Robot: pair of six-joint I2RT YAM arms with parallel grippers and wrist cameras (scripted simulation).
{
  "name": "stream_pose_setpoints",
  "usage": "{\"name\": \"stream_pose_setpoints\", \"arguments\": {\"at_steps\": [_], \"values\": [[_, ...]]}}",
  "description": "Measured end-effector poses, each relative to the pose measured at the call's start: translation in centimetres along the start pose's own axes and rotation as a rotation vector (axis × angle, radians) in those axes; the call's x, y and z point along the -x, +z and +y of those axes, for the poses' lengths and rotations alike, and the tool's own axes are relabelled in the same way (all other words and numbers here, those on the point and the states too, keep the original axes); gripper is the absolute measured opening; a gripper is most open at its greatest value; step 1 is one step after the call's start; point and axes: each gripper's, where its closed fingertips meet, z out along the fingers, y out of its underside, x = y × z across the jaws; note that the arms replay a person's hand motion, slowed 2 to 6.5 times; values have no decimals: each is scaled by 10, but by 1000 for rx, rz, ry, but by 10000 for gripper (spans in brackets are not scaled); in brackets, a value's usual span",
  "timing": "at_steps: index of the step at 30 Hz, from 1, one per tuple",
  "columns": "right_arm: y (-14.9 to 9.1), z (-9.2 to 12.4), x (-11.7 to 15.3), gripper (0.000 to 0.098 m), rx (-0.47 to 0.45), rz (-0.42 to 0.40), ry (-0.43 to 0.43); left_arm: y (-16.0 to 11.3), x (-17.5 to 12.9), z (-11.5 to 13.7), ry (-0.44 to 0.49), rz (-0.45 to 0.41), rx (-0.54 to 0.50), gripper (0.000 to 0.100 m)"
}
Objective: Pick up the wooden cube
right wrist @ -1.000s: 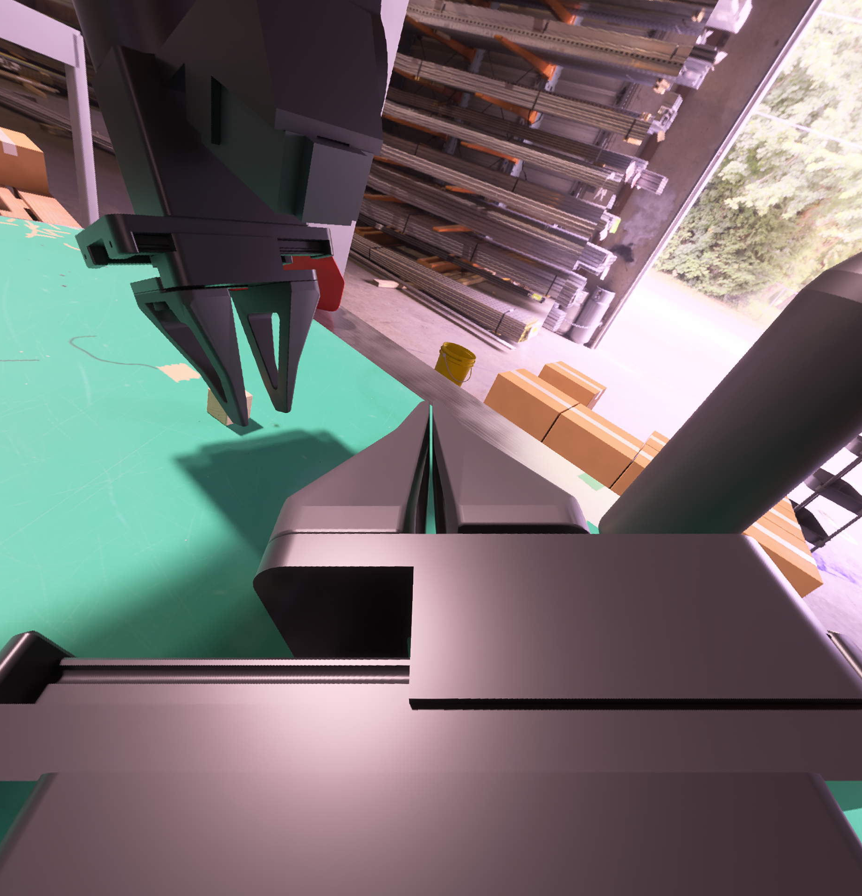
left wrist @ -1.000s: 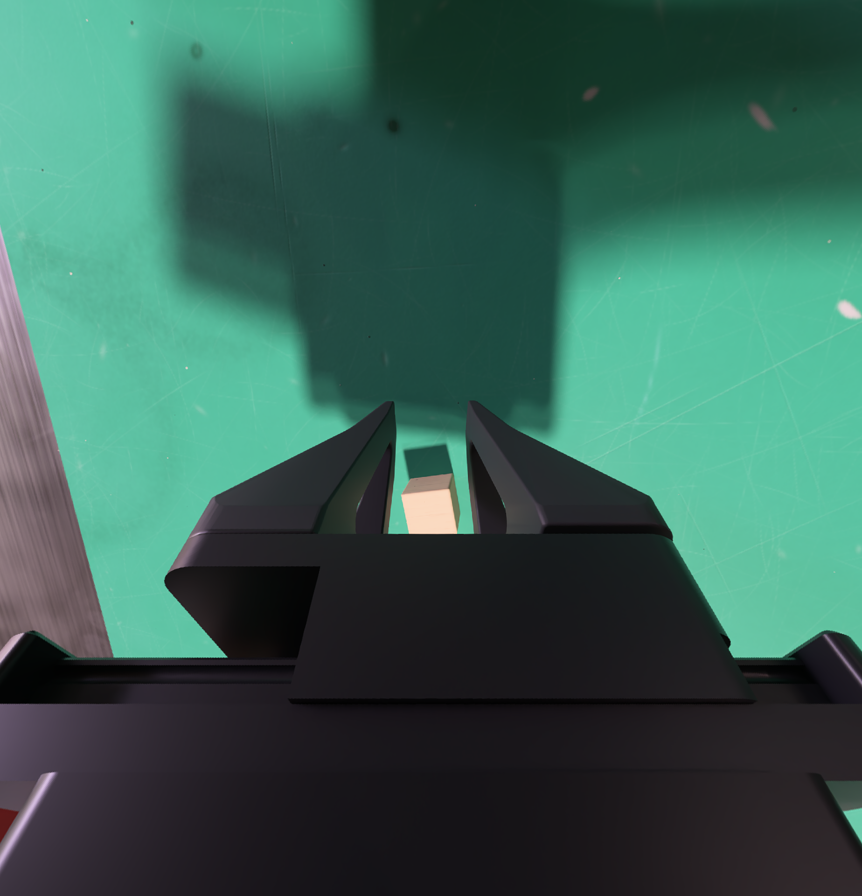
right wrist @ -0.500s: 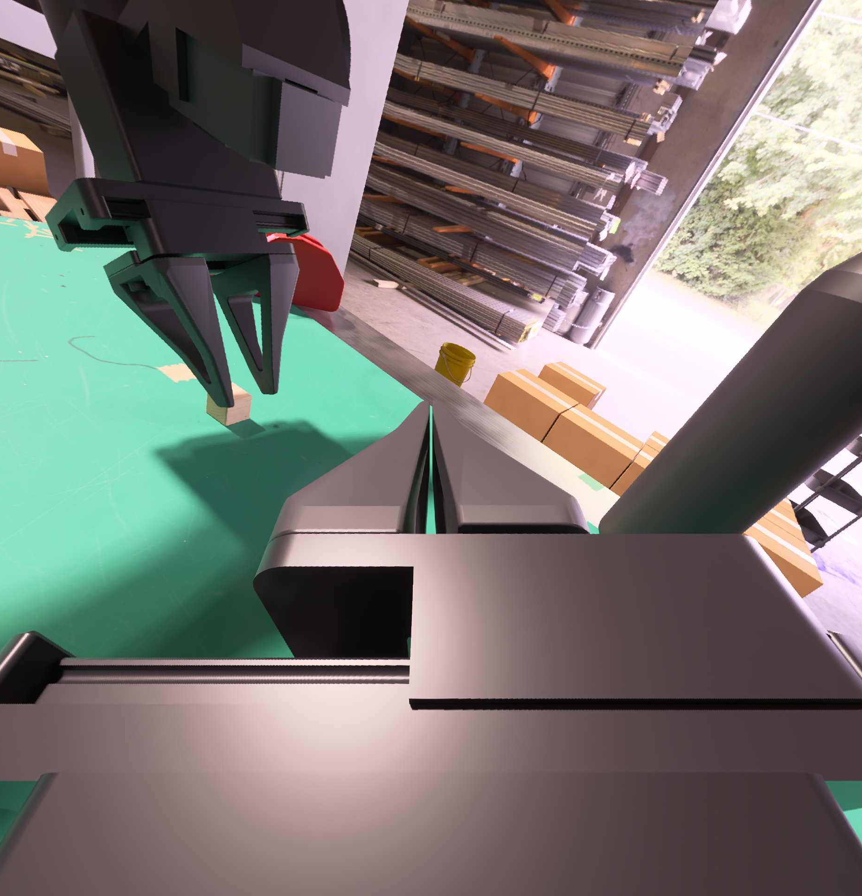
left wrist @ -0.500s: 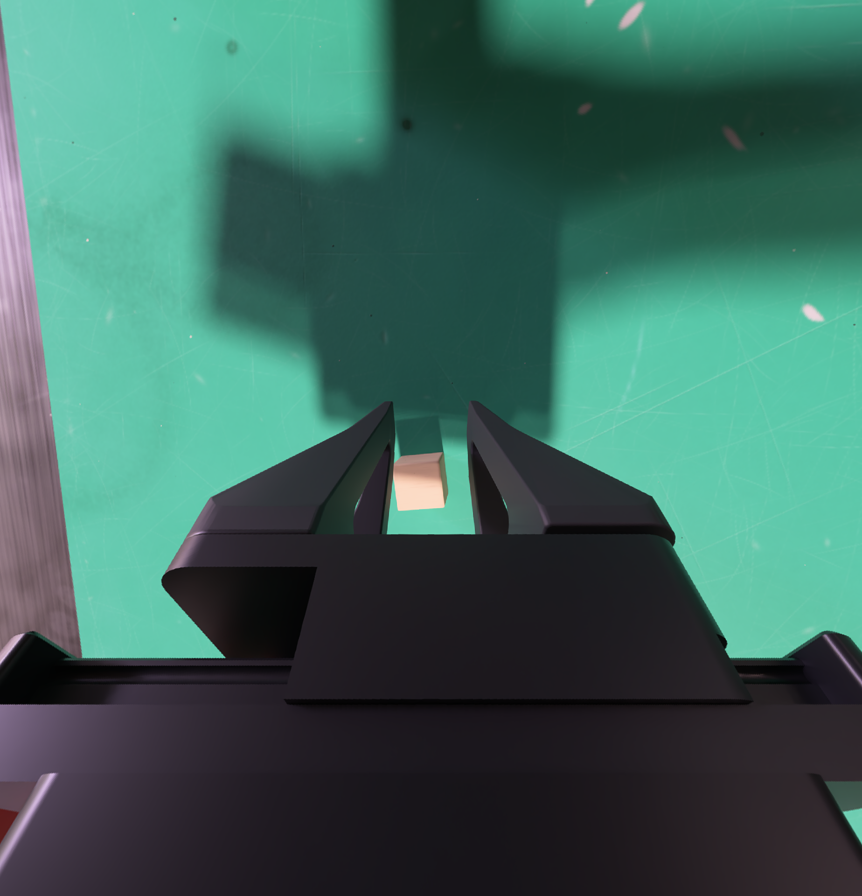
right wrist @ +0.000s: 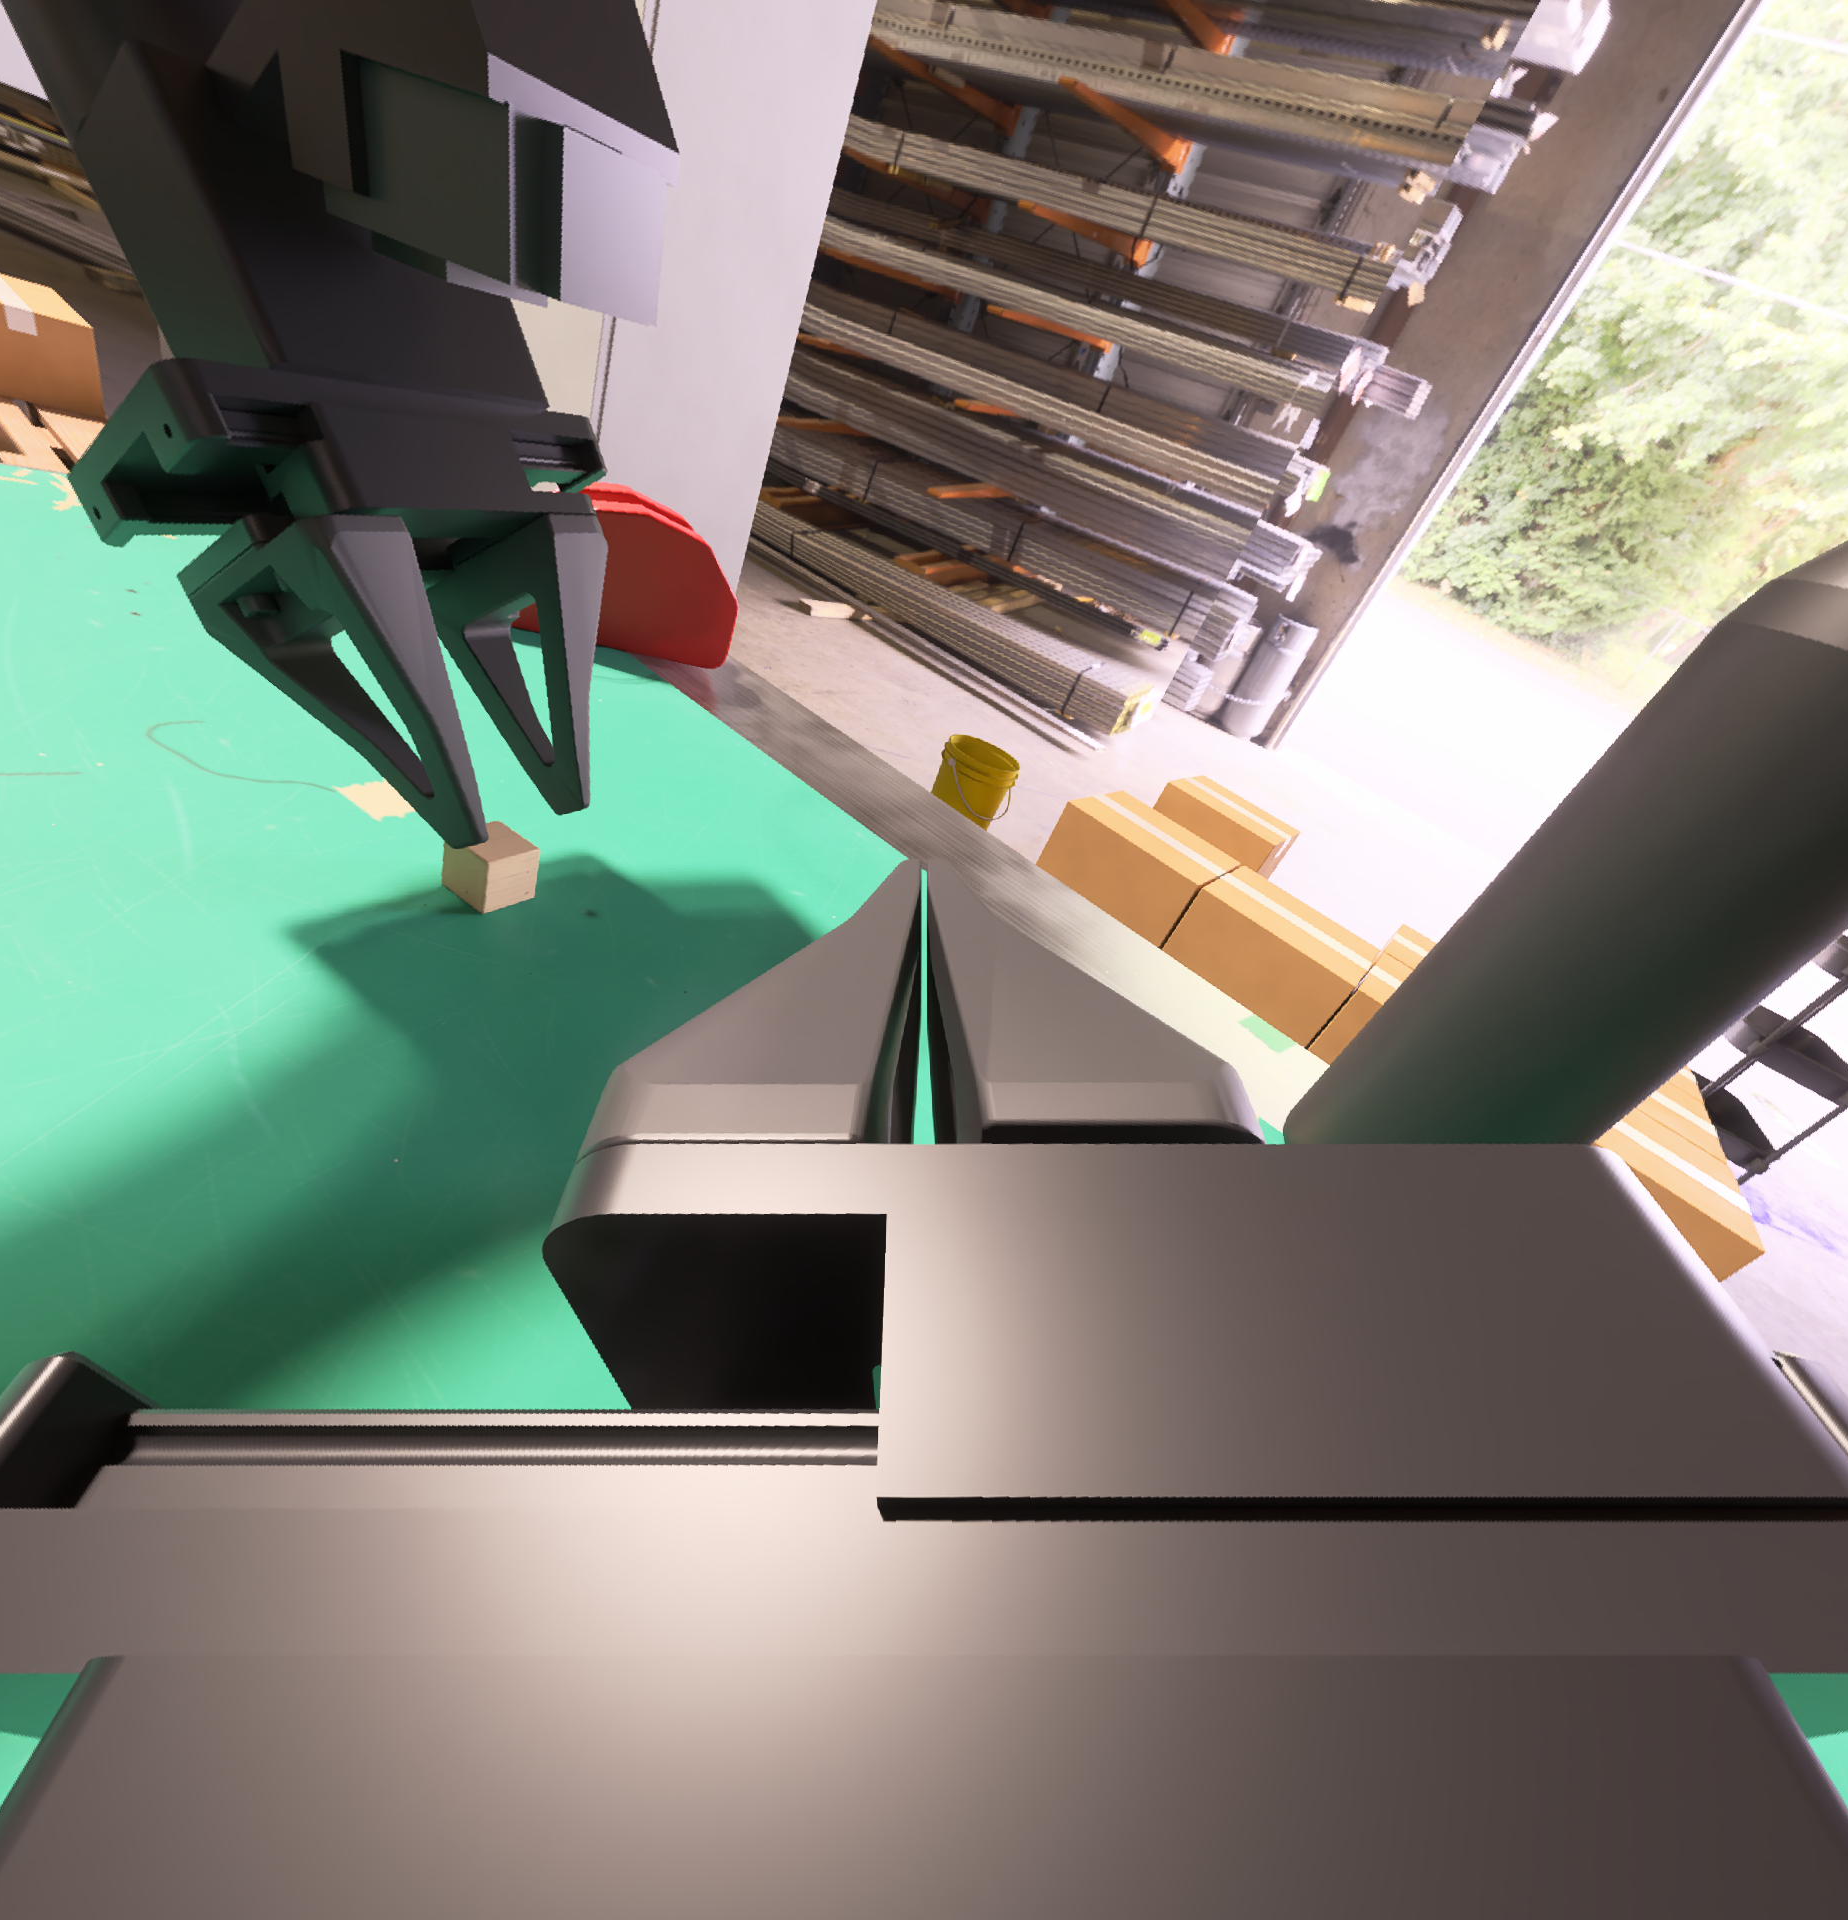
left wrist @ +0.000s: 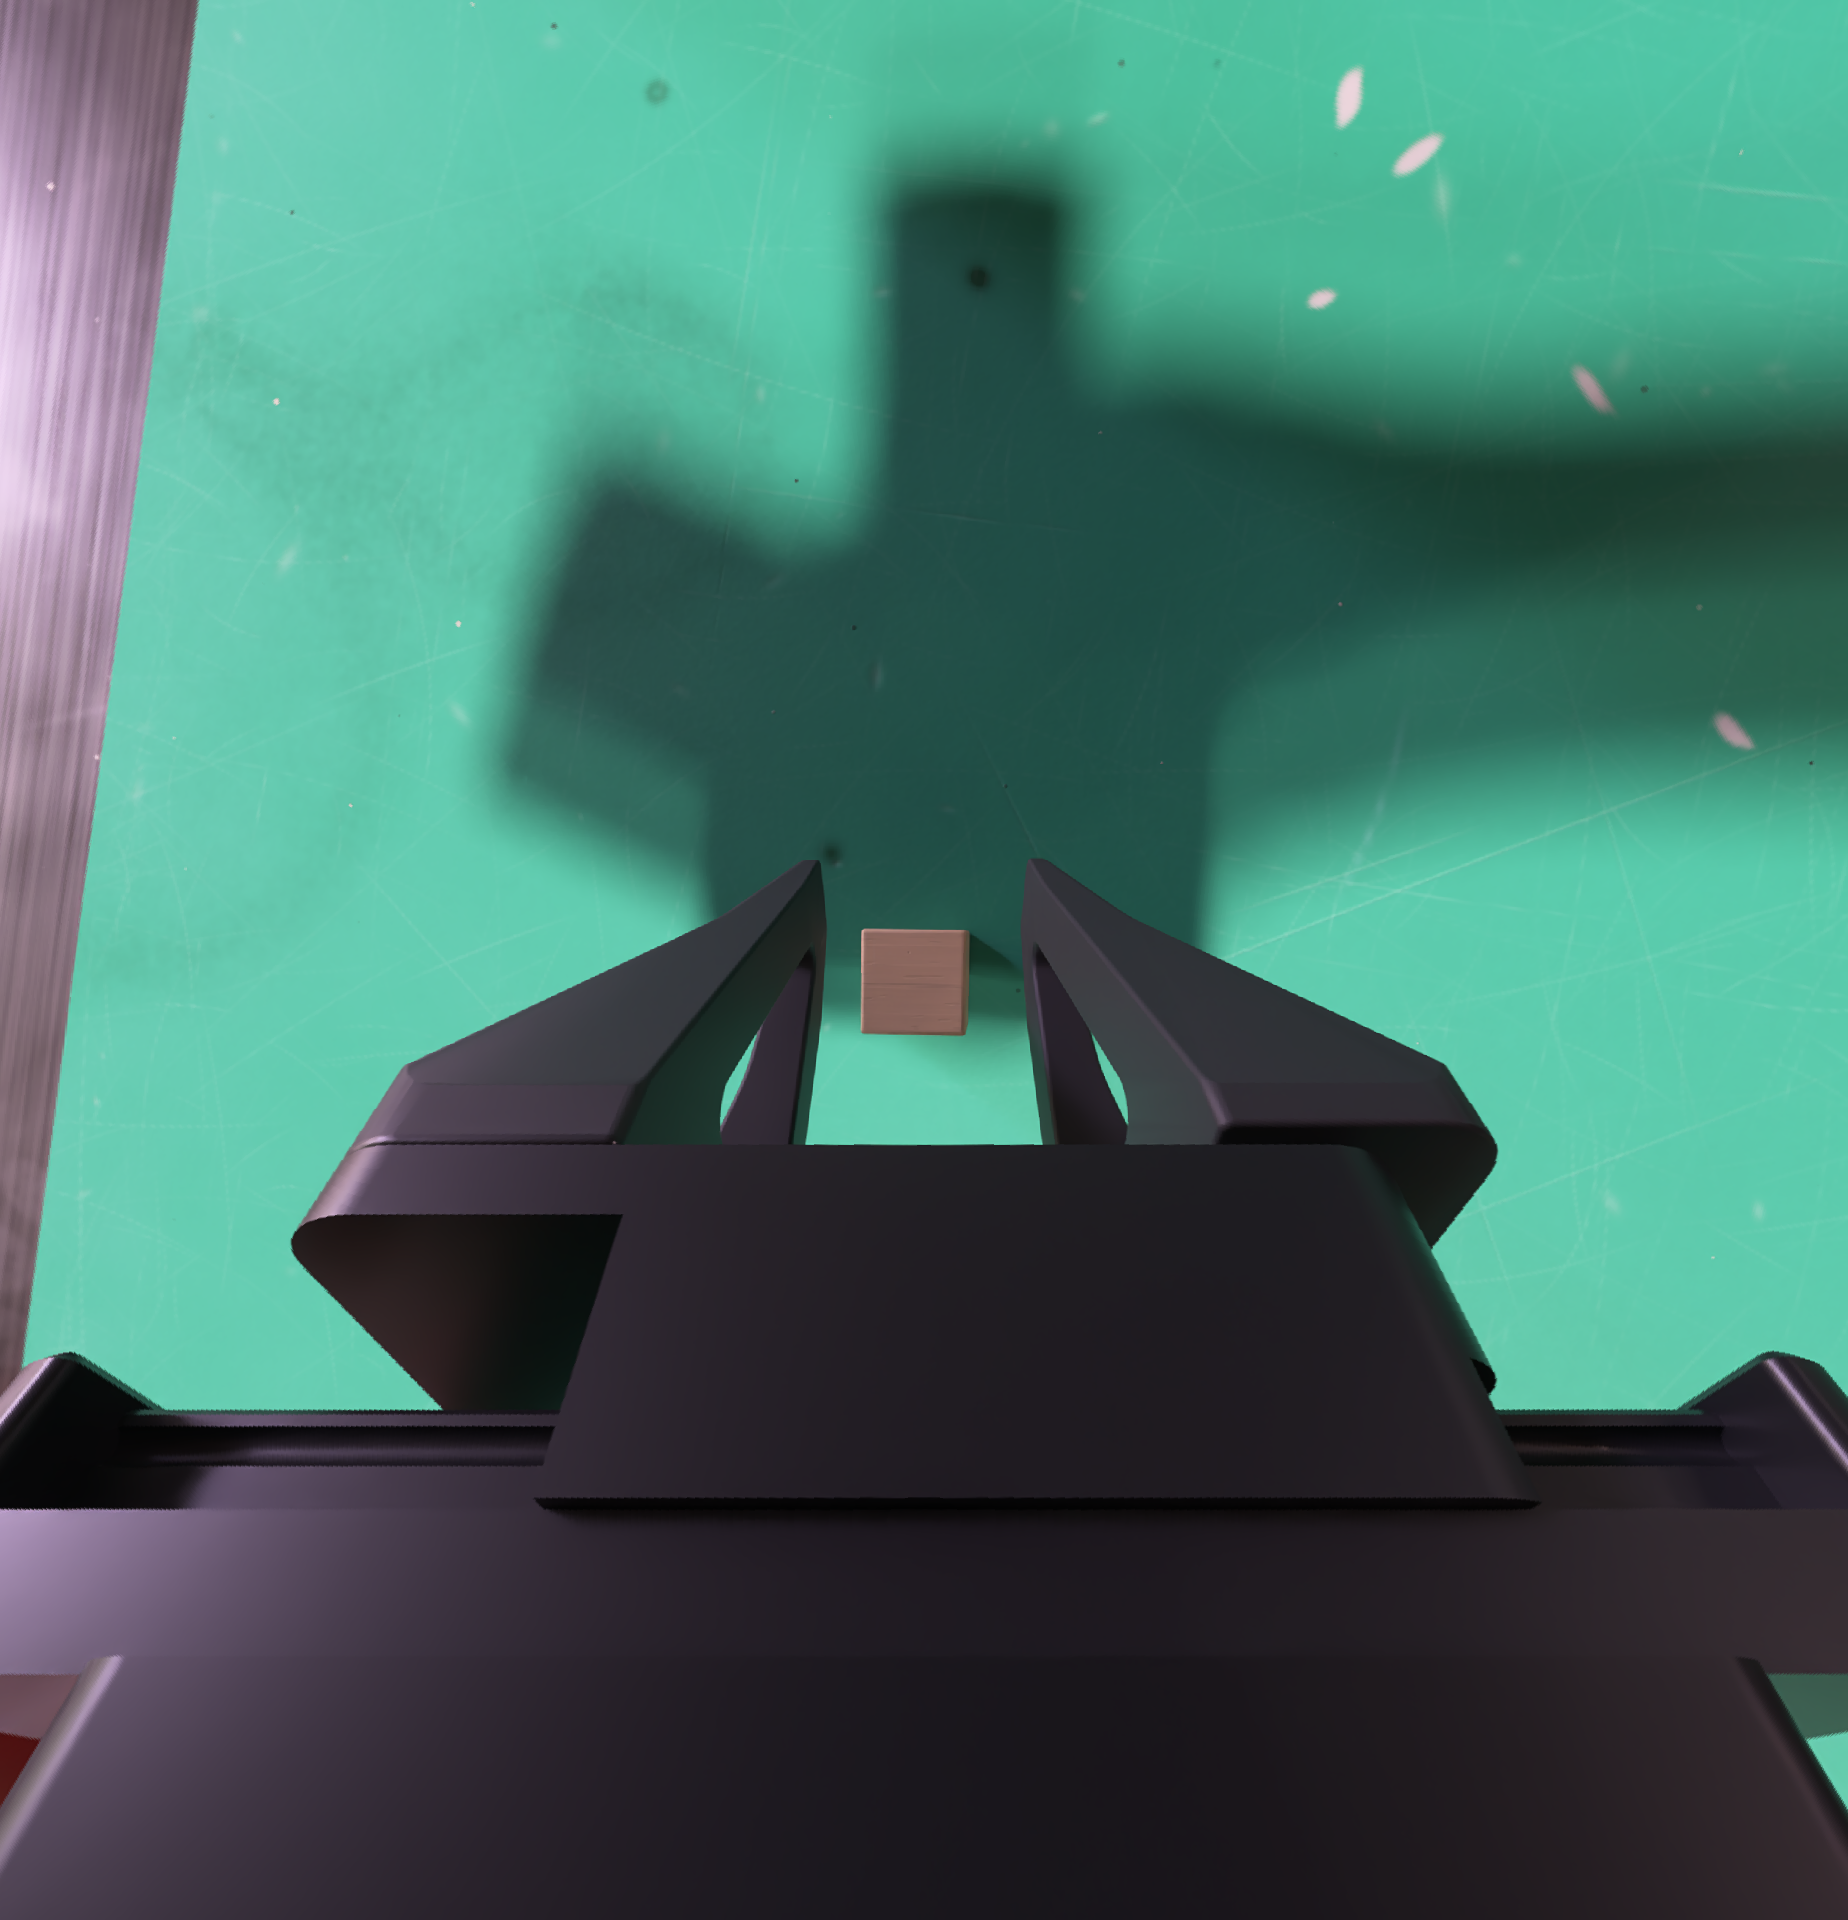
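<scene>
Hovering left hand [left wrist: 925, 883], fingers apart, over one wooden cube [left wrist: 914, 982].

Left gripper [left wrist: 922, 883] points straight down, dark fingers [left wrist: 754, 987] parted with clear gap between tips. From right wrist view, left gripper [right wrist: 520, 821] hangs upright from dark wrist block, fingertips low. Right gripper [right wrist: 922, 883] aims forward and low, grey fingers [right wrist: 826, 1008] pressed nearly together, only thin slit between. Right arm's grey link [right wrist: 1626, 862] rises at right.
</scene>
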Motion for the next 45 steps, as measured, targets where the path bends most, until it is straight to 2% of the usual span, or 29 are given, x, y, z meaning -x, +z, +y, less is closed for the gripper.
{"name": "stream_pose_setpoints", "arguments": {"at_steps": [9, 17, 30, 40, 45], "values": [[0, 0, 0, 9, 0, 0, 0, -1, 3, 0, -51, 21, -93, 367], [0, 0, 0, 9, 0, 0, 0, 4, 5, 9, -71, 47, -85, 370], [0, 1, 0, 9, 2, -1, 0, 9, 4, 18, -50, 45, -59, 283], [-1, 1, 0, 9, 4, 0, -11, 13, 1, 15, -39, 60, -129, 189], [-1, 1, -1, 9, 6, 5, -18, 12, 1, 15, -31, 58, -169, 190]]}}
